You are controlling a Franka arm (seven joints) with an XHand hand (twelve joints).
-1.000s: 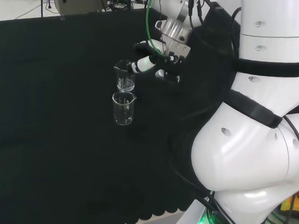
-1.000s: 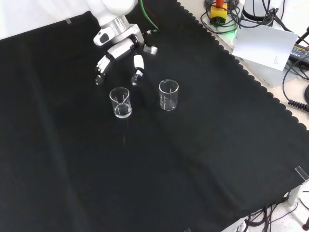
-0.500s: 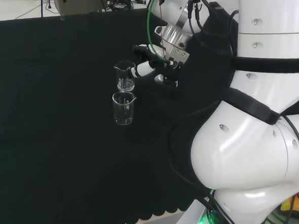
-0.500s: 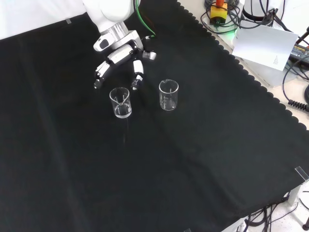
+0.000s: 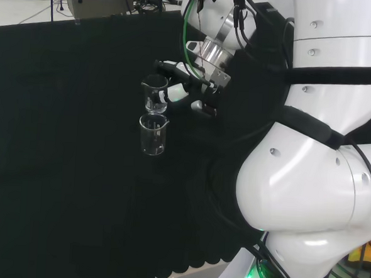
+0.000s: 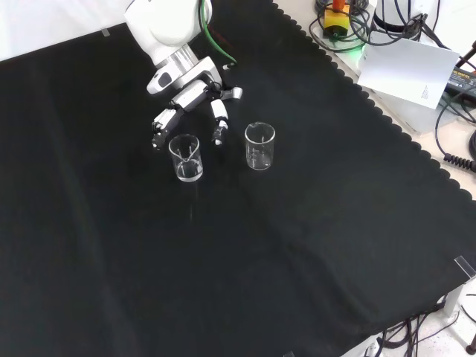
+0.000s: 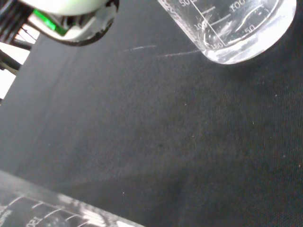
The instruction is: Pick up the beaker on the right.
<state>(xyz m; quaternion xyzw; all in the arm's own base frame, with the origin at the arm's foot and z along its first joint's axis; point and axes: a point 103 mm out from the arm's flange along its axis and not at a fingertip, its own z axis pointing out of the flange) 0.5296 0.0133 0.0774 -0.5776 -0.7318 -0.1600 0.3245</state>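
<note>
Beakers: two clear glass ones stand upright on the black cloth (image 6: 312, 245), well apart from the cloth's edges. Front view: left beaker (image 6: 185, 158) and right beaker (image 6: 259, 146) side by side with a gap between them. Head view: they line up one behind the other, with the farther beaker (image 5: 155, 93) just above the nearer beaker (image 5: 152, 135), rims close. Going by the quarter turn between views, the farther one in head view is the left one in front view.

Hand (image 6: 195, 97) comes in from the top of the front view, fingers spread wide and holding nothing. One finger (image 6: 161, 131) reaches down just left of the left beaker's rim, another finger (image 6: 219, 121) hangs in the gap between the two beakers. Cannot tell if either touches glass. Right beaker sits apart from the hand, untouched.

Head view: hand (image 5: 198, 85) right beside the farther beaker, a dark fingertip near its rim.

Wrist view: beaker base (image 7: 234, 28) with printed graduation marks resting on cloth, second glass rim (image 7: 61, 213) at the picture's edge.
</note>
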